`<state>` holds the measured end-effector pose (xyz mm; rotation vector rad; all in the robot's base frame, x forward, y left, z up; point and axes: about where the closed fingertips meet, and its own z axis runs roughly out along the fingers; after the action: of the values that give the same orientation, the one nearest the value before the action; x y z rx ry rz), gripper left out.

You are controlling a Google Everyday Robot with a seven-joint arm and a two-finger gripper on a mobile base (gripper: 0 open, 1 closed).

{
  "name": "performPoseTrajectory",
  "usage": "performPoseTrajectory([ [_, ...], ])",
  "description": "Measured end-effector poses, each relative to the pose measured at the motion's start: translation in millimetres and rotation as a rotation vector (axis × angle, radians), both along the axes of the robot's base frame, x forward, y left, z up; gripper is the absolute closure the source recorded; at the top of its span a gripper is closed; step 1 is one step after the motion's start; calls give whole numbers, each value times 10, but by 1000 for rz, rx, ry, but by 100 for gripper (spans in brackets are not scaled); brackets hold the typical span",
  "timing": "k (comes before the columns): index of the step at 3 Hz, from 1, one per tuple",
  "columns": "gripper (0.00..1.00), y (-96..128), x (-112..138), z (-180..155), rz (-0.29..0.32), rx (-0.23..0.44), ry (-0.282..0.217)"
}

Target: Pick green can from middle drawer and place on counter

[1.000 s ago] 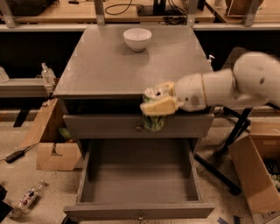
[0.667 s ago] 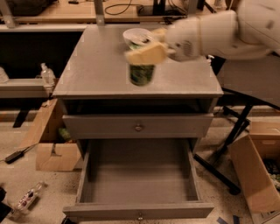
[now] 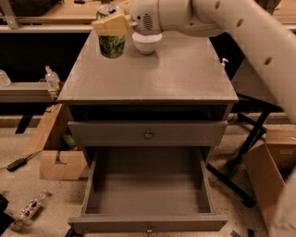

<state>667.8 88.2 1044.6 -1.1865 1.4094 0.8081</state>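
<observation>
The claw [image 3: 112, 24] is above the left side of the bench [image 3: 175, 78], its pale yellow fingers [image 3: 110, 26] closed around the upper part of the green can [image 3: 112, 45]. The can is upright, its silver top showing just above the fingers and its mottled label below them. Its base is well clear of the bench surface. Just to the right of the can, close behind the claw's wrist, stands a white bowl [image 3: 147, 42] on the bench. The white arm [image 3: 231, 28] runs from the claw across the top of the view and slopes down along the right side. Under the bench top is a dark gap, then a shut drawer front [image 3: 115, 134] with a round knob. Below that the middle drawer [image 3: 148, 222] is pulled wide open, its bare grey box facing up and a small knob on its front panel. On the floor to the left are a cardboard box [image 3: 60, 164], a black adapter [image 3: 16, 163] and a lying bottle [image 3: 31, 208]. To the right are black stand legs [image 3: 236, 173] and another cardboard box [image 3: 263, 180]. A light wooden tabletop [image 3: 51, 10] lies behind the bench.
</observation>
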Motion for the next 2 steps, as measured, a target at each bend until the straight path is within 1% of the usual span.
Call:
performPoseTrajectory([
  [1,100,493,450,-543,20,-5,78],
  [2,98,740,801,-1386,-2,-86,180],
])
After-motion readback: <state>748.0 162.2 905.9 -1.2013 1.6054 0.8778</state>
